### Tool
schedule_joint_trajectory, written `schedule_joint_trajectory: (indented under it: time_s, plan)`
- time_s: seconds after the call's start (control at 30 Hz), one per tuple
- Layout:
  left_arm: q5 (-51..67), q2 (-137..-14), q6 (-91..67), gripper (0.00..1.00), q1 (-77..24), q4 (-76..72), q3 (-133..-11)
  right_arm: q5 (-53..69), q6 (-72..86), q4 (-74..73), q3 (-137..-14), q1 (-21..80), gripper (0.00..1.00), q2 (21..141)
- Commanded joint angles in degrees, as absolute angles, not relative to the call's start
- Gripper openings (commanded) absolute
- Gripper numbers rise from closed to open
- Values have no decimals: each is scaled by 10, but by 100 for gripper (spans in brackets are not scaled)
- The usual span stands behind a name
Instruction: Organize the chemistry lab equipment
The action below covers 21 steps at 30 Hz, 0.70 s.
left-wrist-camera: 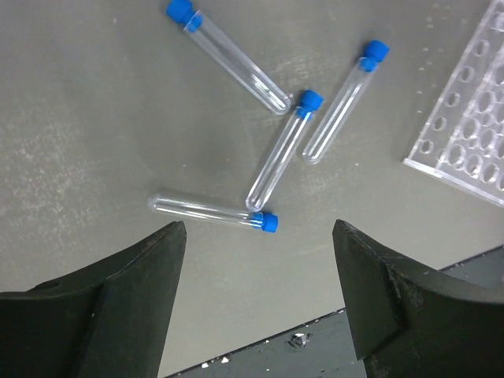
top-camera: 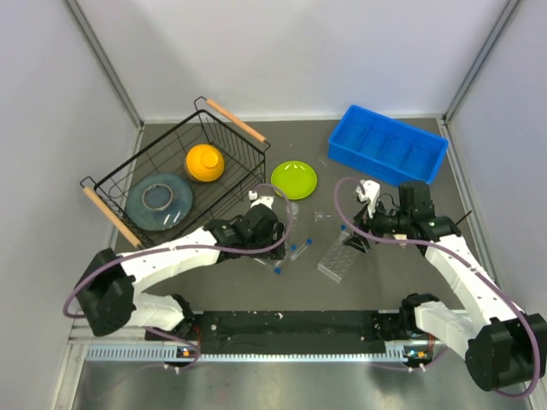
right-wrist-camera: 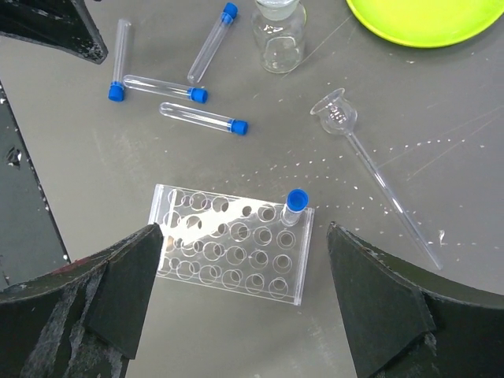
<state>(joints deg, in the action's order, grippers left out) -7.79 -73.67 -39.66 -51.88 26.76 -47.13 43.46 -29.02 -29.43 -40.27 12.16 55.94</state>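
Note:
Several clear blue-capped tubes [left-wrist-camera: 281, 150] lie loose on the grey table, also seen in the right wrist view [right-wrist-camera: 203, 116] and the top view [top-camera: 295, 249]. My left gripper [left-wrist-camera: 258, 236] hovers open and empty just near of them [top-camera: 270, 239]. The clear grid rack [right-wrist-camera: 232, 244] lies flat with one capped tube [right-wrist-camera: 295, 201] standing in a corner hole. My right gripper [right-wrist-camera: 244, 232] is open and empty above the rack [top-camera: 338, 260]. A tiny clear bottle [right-wrist-camera: 279, 35] stands beyond the tubes. I see no white-filled packet and no black loop.
A clear long-stemmed funnel [right-wrist-camera: 335, 110] lies right of the bottle. The lime-green plate [top-camera: 293, 179] sits behind it. A blue divided bin [top-camera: 389, 145] is at the back right. A wire basket [top-camera: 231, 184] at the left holds the orange dome [top-camera: 205, 162] and a teal plate.

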Motion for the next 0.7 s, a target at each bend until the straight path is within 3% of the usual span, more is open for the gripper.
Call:
schedule_joint_trajectory:
  time_s: [0.0,0.17,0.47,0.67]
  plan:
    - [-110,-768,-458,81,-518,328,-511,432,-307,-287,-421,113,86,543]
    - [-119,-803,-463,80,-513,307,-540,429,-312,-286,-420,112,87,544]
    - [-151,-903,-627,56,-505,344,-609,423,-316,-286,-418,108,88,539]
    - [-213,-934,-657,50,-505,355,-631,420,-318,-283,-417,107,89,539]
